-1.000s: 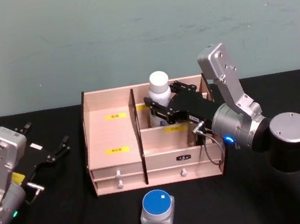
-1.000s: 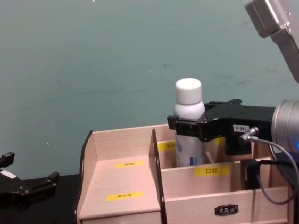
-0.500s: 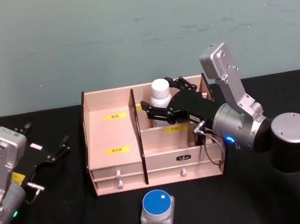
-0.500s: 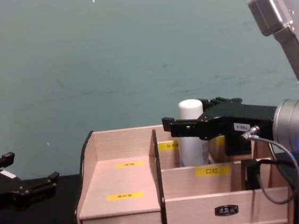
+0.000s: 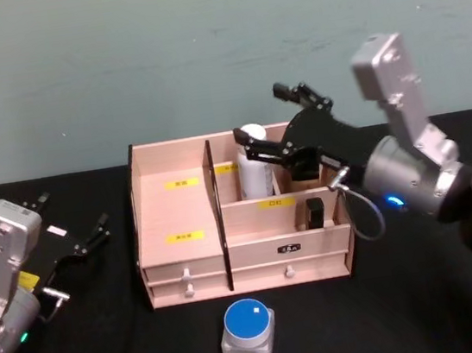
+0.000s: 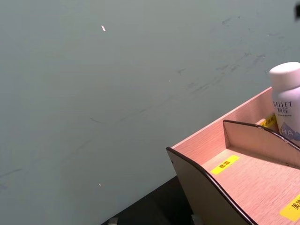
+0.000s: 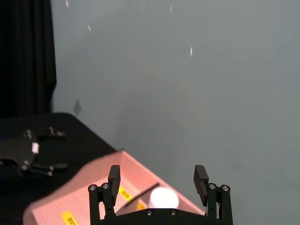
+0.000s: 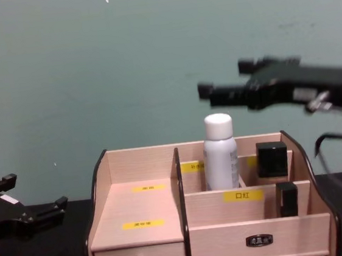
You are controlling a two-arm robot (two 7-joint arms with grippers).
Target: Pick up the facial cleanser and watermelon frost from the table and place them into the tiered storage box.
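The facial cleanser (image 5: 254,162), a white bottle with a white cap, stands upright in a back compartment of the tiered storage box (image 5: 177,212), as the chest view (image 8: 220,154) and left wrist view (image 6: 287,104) also show. My right gripper (image 5: 261,119) hangs open above the bottle and clear of it (image 8: 224,78), its two fingers spread wide over the cap (image 7: 157,177). The watermelon frost (image 5: 247,330), a squat clear jar with a blue lid, sits on the black table in front of the box. My left gripper (image 5: 74,212) rests open at the left, holding nothing.
Two small black items (image 8: 272,159) (image 8: 287,198) stand in the box's right compartments. The box's stepped left shelves (image 8: 142,205) carry yellow labels, and white-knobbed drawers (image 5: 186,276) run along its base. A teal wall rises behind the box.
The right gripper set the bottle down into the back compartment, opened, and rose up and away to the right. The left arm has not moved.
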